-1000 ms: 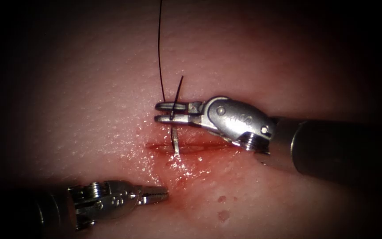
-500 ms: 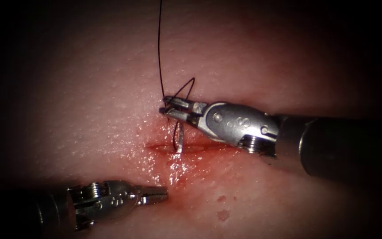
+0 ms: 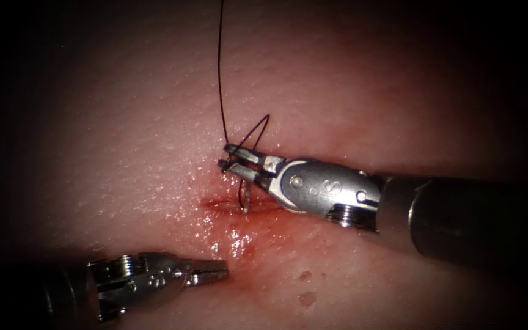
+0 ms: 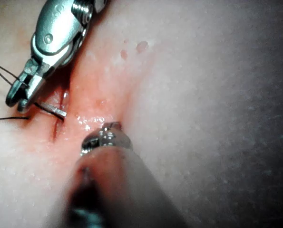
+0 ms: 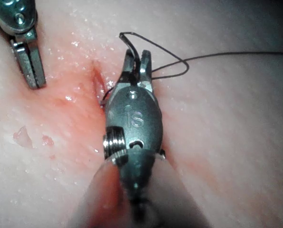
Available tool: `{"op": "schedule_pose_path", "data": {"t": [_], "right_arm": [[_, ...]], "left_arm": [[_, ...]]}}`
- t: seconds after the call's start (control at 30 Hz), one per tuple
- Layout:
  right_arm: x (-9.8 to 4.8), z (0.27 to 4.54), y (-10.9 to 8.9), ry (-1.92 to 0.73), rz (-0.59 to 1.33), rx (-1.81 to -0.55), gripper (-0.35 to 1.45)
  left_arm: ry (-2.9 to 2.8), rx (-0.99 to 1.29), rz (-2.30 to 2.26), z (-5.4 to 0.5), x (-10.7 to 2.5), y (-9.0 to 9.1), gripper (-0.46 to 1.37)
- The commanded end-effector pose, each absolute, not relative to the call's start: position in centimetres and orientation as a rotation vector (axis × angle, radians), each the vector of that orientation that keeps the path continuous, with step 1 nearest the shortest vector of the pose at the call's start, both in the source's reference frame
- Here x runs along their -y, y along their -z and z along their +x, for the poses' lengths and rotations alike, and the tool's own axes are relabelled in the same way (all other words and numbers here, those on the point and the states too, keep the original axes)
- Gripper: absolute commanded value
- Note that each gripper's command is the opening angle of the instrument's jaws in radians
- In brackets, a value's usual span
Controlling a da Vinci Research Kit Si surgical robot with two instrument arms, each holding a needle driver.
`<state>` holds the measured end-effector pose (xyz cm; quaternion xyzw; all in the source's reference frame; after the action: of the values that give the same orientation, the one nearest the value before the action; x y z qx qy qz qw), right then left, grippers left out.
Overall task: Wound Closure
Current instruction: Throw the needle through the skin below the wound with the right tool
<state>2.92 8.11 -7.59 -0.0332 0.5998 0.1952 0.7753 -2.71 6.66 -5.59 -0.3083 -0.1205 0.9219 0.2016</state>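
Observation:
My right tool (image 3: 228, 157) comes in from the right, jaws shut on the curved needle (image 3: 245, 197) near its tail end. It hovers just above the left end of the cut (image 3: 270, 205). The needle's short visible part stands in the cut, its tip buried in the tissue (image 3: 123, 153). Black thread (image 3: 220, 73) runs up from the jaws and makes a small loop (image 3: 263, 122) beside them. My left tool (image 3: 214, 270) rests low, below the cut, jaws shut and holding nothing. In the left wrist view the right tool (image 4: 17, 97) grips the needle (image 4: 52, 110). The right wrist view has the right tool's jaws (image 5: 137, 59) and the left tool (image 5: 32, 69).
Red fluid (image 3: 239, 241) wets the tissue around and below the cut. Two small red spots (image 3: 307, 287) lie lower right. The right tool's dark shaft (image 3: 472, 220) crosses the right side of the tissue.
The right tool turned its wrist and dipped toward the cut, driving the needle deeper so less of it shows. The thread folded into a loop. The left tool drifted slightly down-left.

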Motion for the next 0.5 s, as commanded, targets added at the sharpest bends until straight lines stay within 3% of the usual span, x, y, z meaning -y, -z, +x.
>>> {"op": "schedule_pose_path", "data": {"t": [0.03,0.5], "right_arm": [[-8.10,2.92,7.58,-0.419,-0.073,-1.297,-0.35],[-8.22,2.89,7.60,-0.646,0.097,-1.303,-0.35]], "left_arm": [[-2.575,0.337,-0.862,-2.70,-6.68,5.60,-0.35],[-2.561,0.306,-0.873,-2.72,-6.67,5.51,-0.35]]}}
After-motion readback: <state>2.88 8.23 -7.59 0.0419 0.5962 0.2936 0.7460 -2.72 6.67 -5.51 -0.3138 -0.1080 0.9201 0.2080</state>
